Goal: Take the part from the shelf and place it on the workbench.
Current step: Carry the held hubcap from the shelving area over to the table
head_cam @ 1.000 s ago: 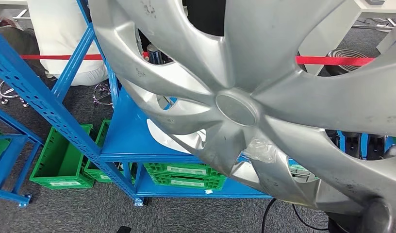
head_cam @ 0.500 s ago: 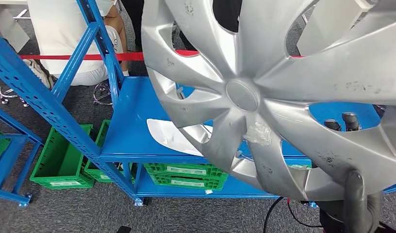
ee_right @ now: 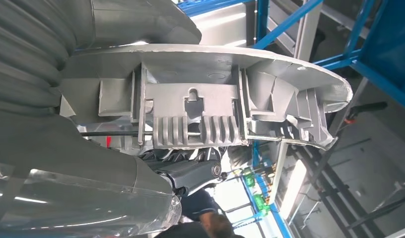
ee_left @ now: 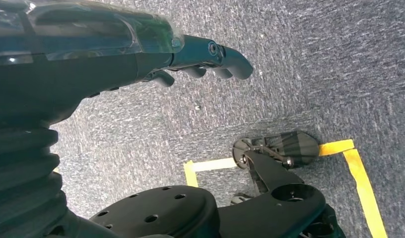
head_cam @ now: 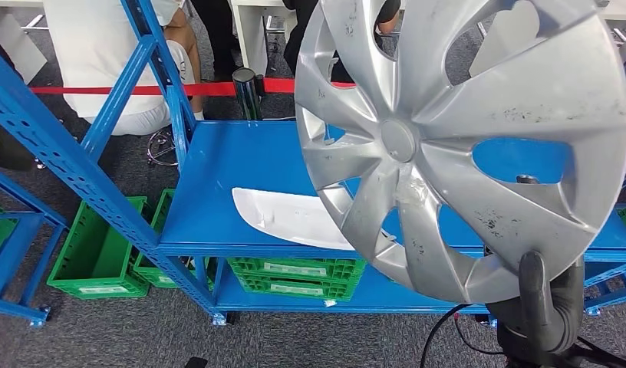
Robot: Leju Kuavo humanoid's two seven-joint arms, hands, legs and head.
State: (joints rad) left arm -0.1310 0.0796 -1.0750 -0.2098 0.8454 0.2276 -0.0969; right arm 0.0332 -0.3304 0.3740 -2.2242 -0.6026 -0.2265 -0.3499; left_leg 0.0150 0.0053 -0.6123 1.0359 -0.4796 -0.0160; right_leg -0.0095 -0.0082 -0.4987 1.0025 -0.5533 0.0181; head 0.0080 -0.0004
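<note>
Your right hand (head_cam: pixel 541 307) is gripping the silver wheel cover (head_cam: pixel 463 146) at its lower rim — the disc is standing upright above the fingers, hanging in front of the blue shelf (head_cam: pixel 241 192). Your left hand (ee_left: pixel 156 54) is hanging low, holding nothing, fingers loosely apart. A white panel (head_cam: pixel 294 218) is lying on the shelf behind.

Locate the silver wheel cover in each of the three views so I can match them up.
Head view: the wheel cover fills the upper right, face toward the camera, gripped at its lower rim by the right hand.
Left wrist view: not in it.
Right wrist view: its ribbed back side spans the middle, against the hand.
Shared landmark: the blue shelf frame.
</note>
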